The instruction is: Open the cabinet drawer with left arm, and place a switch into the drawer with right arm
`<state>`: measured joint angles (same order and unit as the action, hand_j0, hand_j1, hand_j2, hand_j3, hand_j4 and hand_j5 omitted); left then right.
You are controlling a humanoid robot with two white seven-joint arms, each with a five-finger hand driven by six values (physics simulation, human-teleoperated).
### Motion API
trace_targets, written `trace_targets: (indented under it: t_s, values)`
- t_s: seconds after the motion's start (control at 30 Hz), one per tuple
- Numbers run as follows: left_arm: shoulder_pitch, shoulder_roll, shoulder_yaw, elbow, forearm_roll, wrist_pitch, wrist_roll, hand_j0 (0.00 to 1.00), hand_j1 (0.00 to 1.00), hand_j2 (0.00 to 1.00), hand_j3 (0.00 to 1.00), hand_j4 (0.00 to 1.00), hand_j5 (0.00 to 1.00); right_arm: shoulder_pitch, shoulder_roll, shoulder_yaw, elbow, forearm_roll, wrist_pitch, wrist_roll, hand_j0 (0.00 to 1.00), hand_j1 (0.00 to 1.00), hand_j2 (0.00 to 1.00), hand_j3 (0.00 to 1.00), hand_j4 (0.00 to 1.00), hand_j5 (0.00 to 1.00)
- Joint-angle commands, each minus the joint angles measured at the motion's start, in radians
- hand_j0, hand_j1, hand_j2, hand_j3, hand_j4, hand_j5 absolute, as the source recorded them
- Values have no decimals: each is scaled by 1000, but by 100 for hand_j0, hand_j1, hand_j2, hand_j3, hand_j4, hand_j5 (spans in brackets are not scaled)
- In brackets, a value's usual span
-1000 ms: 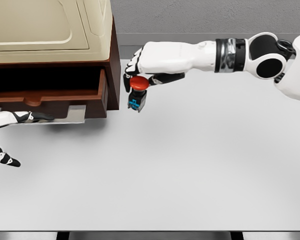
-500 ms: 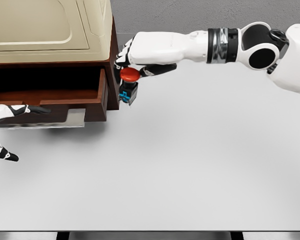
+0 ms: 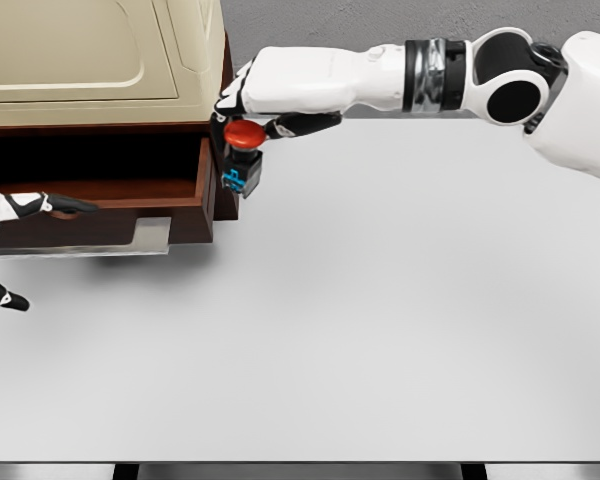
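Red-capped and blue at its base, the switch [image 3: 242, 155] hangs from the right hand [image 3: 270, 95], pinched between thumb and fingers at about eleven o'clock in the head view. It sits right against the drawer's [image 3: 100, 190] right-hand corner, in front of the cabinet's [image 3: 227, 110] dark wooden side, so it is at the edge of the opening and not yet over the hollow.

Wood-brown, the drawer stands pulled out from under the cream-coloured top, its inside dark and, as far as can be seen, holding nothing. That puts the opening step as done. The left hand [image 3: 20, 210] shows at nine o'clock, one finger stretched along the drawer front and another lower down at the frame edge; it looks loosened and grips nothing.

What is left, by my reading: carry the switch further toward nine o'clock, past the drawer's side wall, lower it in, and let go. The side wall is the thing to clear, since the switch hangs level with it.
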<state>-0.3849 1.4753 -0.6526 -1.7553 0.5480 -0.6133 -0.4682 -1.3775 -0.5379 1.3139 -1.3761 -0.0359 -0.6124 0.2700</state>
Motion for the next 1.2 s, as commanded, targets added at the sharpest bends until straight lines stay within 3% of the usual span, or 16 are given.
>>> trace_targets:
  t_s: [0.0,0.47,0.53,0.97,1.17]
  values:
    - [0,23,7,-4,9,2,0,100,100,100,100,100,100,0,12,-1,12,-9,2,5,43,43,43,43,43,43]
    - [-6,54,37,-6,7,2,20,100,100,100,100,100,100,-29,55,-1,54,-10,2,12,43,43,43,43,43,43]
    - [4,49,68,-6,6,2,20,100,100,100,100,100,100,-40,65,1,55,-10,2,12,43,43,43,43,43,43]
    - [4,56,68,-7,3,2,19,100,100,100,100,100,100,-66,122,1,112,-10,2,12,43,43,43,43,43,43]
    - [4,56,67,-7,3,2,19,100,100,100,100,100,100,-80,182,8,164,-10,2,14,43,43,43,43,43,43]
